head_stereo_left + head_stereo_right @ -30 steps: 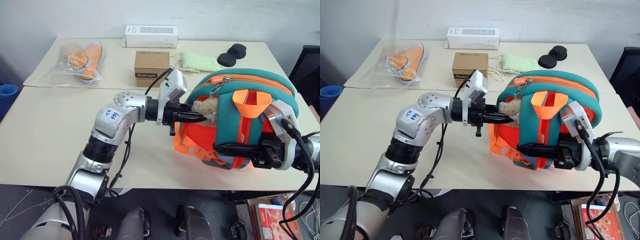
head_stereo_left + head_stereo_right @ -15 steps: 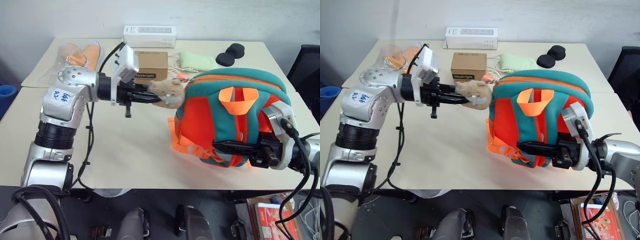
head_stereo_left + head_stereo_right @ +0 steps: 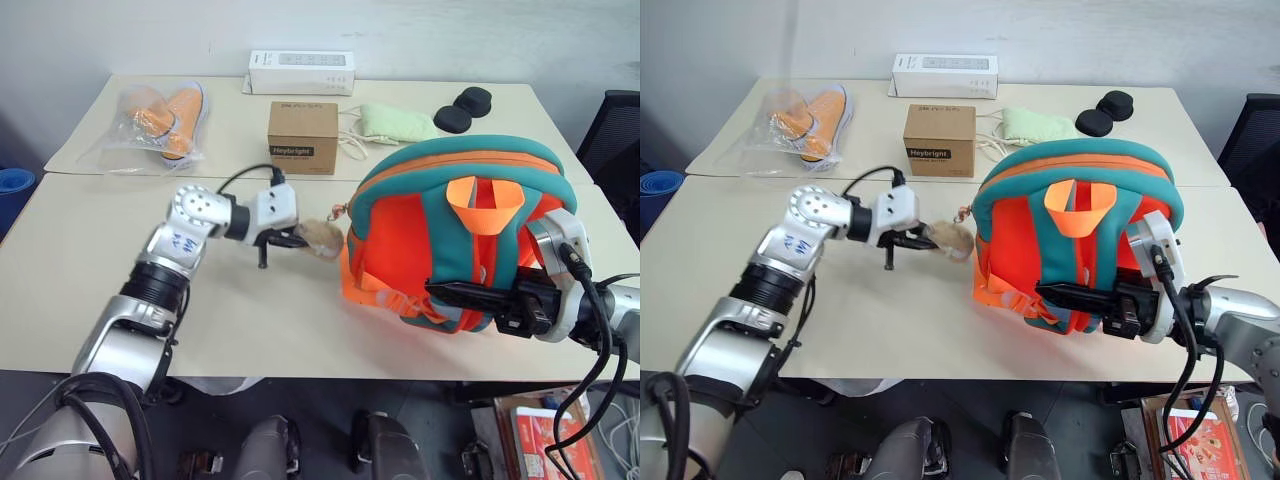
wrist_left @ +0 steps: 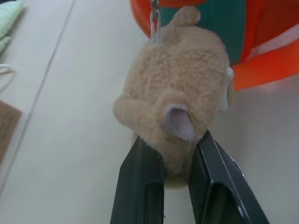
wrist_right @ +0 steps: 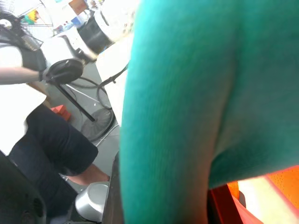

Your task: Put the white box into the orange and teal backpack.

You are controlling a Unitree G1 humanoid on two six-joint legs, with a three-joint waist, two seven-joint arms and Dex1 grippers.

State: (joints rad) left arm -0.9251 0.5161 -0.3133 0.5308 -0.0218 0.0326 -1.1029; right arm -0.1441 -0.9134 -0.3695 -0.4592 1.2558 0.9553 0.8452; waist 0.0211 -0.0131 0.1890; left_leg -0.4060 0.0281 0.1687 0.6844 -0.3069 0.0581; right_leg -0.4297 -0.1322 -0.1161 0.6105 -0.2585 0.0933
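The orange and teal backpack (image 3: 460,225) stands upright on the right part of the table, back straps facing me. Its beige plush toy (image 3: 322,240) hangs by a short chain at the pack's left side, low over the table. My left gripper (image 3: 300,238) is shut on the toy; the left wrist view shows both black fingers (image 4: 140,186) squeezing the plush toy (image 4: 180,93). My right gripper (image 3: 445,293) reaches in level from the right and is shut on a teal strap (image 5: 187,93) low on the pack. The white box is in view.
At the back of the table lie a long white carton (image 3: 300,72), a brown cardboard box (image 3: 303,137), a pale green pouch (image 3: 398,122), two black round pads (image 3: 465,108) and a plastic bag of orange shoes (image 3: 160,120). A person (image 5: 42,116) stands off to the side.
My left gripper pulled the plush toy out to the left of the backpack, then dropped with it to just above the table. The backpack shifted slightly. The right gripper kept still.
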